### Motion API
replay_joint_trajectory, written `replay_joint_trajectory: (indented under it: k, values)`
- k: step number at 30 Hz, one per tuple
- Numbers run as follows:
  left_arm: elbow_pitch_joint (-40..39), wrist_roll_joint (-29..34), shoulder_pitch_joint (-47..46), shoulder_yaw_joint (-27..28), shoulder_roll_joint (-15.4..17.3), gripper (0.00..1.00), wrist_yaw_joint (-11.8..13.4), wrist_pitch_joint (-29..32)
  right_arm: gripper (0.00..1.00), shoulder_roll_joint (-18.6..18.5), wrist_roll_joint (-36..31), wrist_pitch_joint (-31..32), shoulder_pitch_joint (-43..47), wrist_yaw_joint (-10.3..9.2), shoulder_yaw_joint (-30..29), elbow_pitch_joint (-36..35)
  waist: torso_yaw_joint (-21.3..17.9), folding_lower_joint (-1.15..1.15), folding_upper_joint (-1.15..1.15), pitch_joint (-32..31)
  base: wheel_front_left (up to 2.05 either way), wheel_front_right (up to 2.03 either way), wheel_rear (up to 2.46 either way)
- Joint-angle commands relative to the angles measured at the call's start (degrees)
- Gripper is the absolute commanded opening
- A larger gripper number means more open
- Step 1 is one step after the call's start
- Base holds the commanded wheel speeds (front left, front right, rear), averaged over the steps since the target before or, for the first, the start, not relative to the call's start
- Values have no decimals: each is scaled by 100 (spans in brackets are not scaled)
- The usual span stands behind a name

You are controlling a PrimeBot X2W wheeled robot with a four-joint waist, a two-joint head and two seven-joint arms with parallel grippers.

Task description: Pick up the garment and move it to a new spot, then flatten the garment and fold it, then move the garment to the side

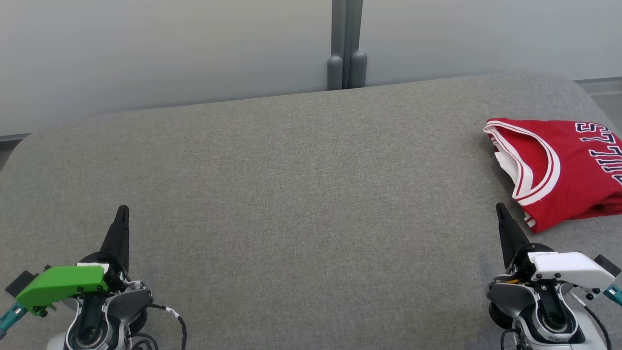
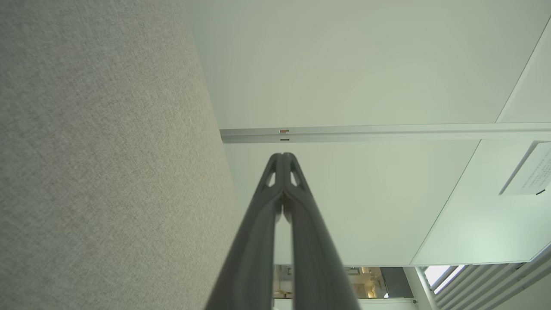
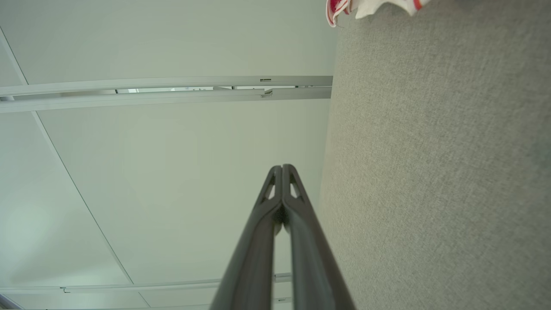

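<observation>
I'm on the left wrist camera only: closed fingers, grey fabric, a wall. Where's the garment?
Observer: The red jersey lies at the far right of the grey surface and runs off the head view's right edge.
Operator: Is either gripper on it?
Observer: No. The right gripper is shut and empty, close to the jersey's near edge but apart from it.
Operator: And my left one, relative to it?
Observer: The left gripper sits at the lower left, across the whole surface from the jersey.
</observation>
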Motion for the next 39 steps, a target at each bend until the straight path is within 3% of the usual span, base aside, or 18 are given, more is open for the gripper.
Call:
replay_joint_trajectory:
  k: [1,39]
  values:
    - [11,-46,-73,1,5,0,-37,-2,0,-24,29,30,-53,3,-17,9,0,0,0,0,0,0,0]
    - [10,-44,-73,-1,5,0,-37,-4,0,-23,28,31,-53,3,-17,9,0,0,0,0,0,0,0]
